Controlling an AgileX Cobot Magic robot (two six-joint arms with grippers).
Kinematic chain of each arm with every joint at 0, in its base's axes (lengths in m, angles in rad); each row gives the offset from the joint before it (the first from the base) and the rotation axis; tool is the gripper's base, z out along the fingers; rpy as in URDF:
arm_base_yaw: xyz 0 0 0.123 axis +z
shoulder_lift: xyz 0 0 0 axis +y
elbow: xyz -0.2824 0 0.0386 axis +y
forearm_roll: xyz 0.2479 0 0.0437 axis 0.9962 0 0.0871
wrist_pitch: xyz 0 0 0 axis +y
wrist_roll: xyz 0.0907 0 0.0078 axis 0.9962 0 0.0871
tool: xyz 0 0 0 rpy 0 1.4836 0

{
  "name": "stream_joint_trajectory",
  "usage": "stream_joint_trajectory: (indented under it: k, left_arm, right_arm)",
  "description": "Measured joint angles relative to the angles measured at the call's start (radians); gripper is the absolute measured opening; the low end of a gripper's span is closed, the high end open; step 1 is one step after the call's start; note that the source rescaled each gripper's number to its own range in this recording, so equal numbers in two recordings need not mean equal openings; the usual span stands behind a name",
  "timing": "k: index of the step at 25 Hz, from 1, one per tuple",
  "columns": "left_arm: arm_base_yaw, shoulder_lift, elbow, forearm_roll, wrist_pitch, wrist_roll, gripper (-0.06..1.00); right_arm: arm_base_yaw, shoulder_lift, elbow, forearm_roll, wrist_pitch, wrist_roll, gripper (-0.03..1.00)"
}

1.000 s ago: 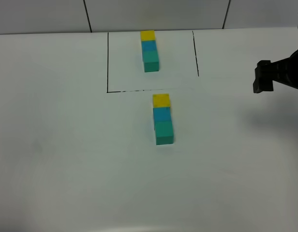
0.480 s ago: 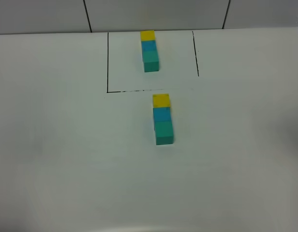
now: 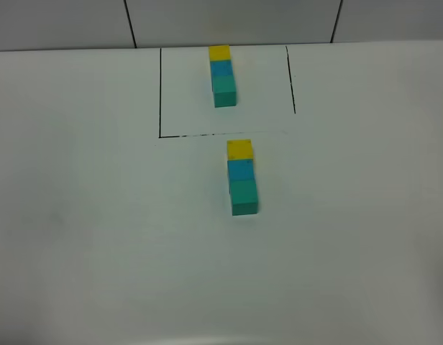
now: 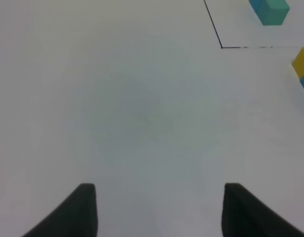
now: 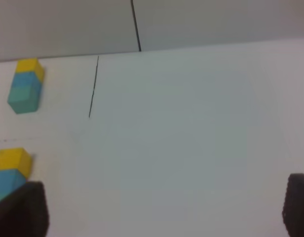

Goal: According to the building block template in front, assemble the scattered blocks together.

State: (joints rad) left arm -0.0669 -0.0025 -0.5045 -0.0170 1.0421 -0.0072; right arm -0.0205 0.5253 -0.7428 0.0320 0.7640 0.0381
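Note:
The building block template (image 3: 222, 75) is a yellow, blue and teal-green row inside a thin black frame (image 3: 160, 93) at the back of the table. Just in front of the frame, the scattered blocks lie touching in one row: yellow (image 3: 239, 149), blue (image 3: 241, 169), teal-green (image 3: 244, 196). Neither gripper shows in the exterior high view. In the left wrist view my left gripper (image 4: 159, 212) is open over bare table, with the yellow block (image 4: 302, 59) far off at the picture's edge. My right gripper (image 5: 159, 207) stands wide open and holds nothing; the template (image 5: 26, 85) and yellow block (image 5: 13, 160) show beyond it.
The white table (image 3: 85, 237) runs back to a grey tiled wall (image 3: 229, 21) with dark seams. Only the two block rows stand on it.
The right gripper, seen at the right edge of the exterior high view one second ago, has withdrawn out of that view. The blocks have not moved.

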Motion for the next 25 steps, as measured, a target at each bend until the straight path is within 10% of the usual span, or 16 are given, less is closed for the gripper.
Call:
stream_joint_trajectory:
  k: [25]
  left_arm:
    - [0.0, 0.0, 0.0, 0.0, 0.0, 0.0, 0.2]
  right_arm:
    - [-0.001, -0.533, 0.246, -0.032, 0.307, -0.019, 0.89]
